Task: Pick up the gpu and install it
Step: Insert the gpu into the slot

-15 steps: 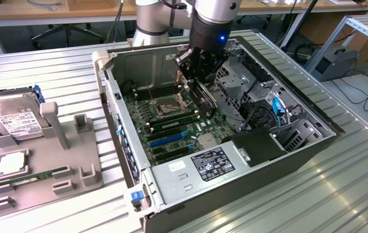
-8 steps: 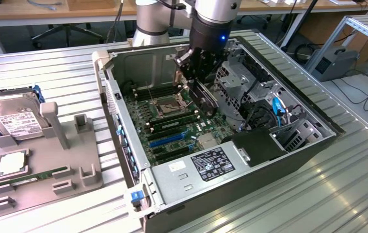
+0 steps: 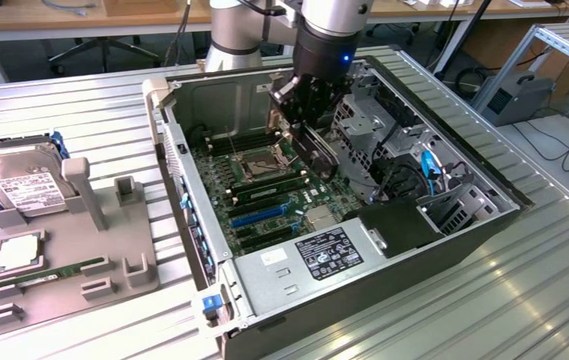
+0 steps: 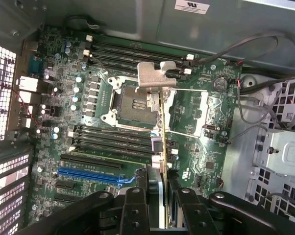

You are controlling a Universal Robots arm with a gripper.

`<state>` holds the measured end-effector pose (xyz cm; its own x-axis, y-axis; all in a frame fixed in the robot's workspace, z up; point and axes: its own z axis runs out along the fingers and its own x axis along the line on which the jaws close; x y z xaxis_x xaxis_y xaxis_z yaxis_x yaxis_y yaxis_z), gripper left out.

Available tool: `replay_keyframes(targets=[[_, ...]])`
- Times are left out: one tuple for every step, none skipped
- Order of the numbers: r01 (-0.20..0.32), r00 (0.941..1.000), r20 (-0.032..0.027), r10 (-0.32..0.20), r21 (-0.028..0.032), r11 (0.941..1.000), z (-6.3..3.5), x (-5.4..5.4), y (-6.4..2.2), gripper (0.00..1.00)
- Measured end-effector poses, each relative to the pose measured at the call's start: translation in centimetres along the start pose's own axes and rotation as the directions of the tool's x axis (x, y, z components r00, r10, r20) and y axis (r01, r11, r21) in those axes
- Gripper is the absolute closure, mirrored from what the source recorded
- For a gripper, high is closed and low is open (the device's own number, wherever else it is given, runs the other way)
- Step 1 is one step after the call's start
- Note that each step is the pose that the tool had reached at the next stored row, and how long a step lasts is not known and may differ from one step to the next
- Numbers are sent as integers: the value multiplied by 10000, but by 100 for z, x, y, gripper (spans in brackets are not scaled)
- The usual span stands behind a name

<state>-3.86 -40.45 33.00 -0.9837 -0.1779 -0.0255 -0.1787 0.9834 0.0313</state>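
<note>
claw [image 4: 159, 198]: closed narrow on the gpu [image 3: 320, 156], pinching the card by one long edge so that the board hung edge-on, silver bracket [image 4: 155, 76] at its far end. position: inside the open computer case [image 3: 444, 247], above the motherboard [image 4: 196, 112], across the cpu socket [image 4: 135, 103]. blue expansion slot [image 4: 88, 175] lay apart and unfilled, so the card was judged not yet seated. outlying: hard drive [image 3: 24, 184] in the grey holder [image 3: 114, 255] on the ribbed surface [image 3: 524, 300].

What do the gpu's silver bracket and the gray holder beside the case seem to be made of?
On the gpu, the bracket looks like bare sheet metal: silver, dull sheen, bent tabs. The gray holder looks like matte plastic, perhaps printed: even colour, no shine, blocky posts.
</note>
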Motion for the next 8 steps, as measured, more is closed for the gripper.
replay_keyframes(targets=[[57, 10000, -2, -57, -2, 10000, 0, 0, 0, 73], [130, 9999, -4, -130, -3, 9999, 0, 0, 0, 73], [189, 9998, -6, -189, -5, 9998, 0, 0, 0, 73], [241, 9997, -7, -241, -6, 9997, 0, 0, 0, 73], [296, 9996, -10, -296, -8, 9996, 0, 0, 0, 73], [364, 9993, -11, -364, -10, 9993, 0, 0, 0, 73], [420, 9991, -13, -420, -11, 9991, 0, 0, 0, 73], [472, 9989, -15, -472, -13, 9989, 0, 0, 0, 73]])
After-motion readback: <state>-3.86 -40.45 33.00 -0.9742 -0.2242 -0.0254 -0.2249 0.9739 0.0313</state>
